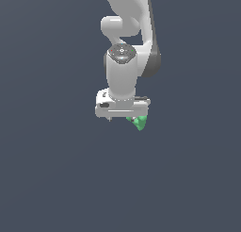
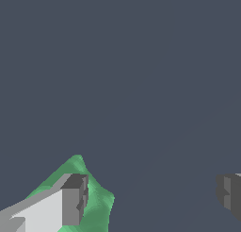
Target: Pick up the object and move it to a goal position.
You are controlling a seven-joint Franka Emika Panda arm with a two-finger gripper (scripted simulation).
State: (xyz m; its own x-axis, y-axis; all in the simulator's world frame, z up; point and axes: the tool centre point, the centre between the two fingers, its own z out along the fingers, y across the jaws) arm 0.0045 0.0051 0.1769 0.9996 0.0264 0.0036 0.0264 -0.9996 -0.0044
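Observation:
The object is a small bright green blocky piece that shows just below the white gripper, on the exterior view's right side of the hand. In the wrist view the gripper is open, with its jaws set wide apart. One finger stands in front of the green object, which shows around and past that finger. The other finger is far from the object, and the gap between the two holds only bare floor. Whether the finger touches the object cannot be told.
A plain dark grey-blue surface fills both views. The white arm rises straight above the gripper in the exterior view. No other objects or goal marker show.

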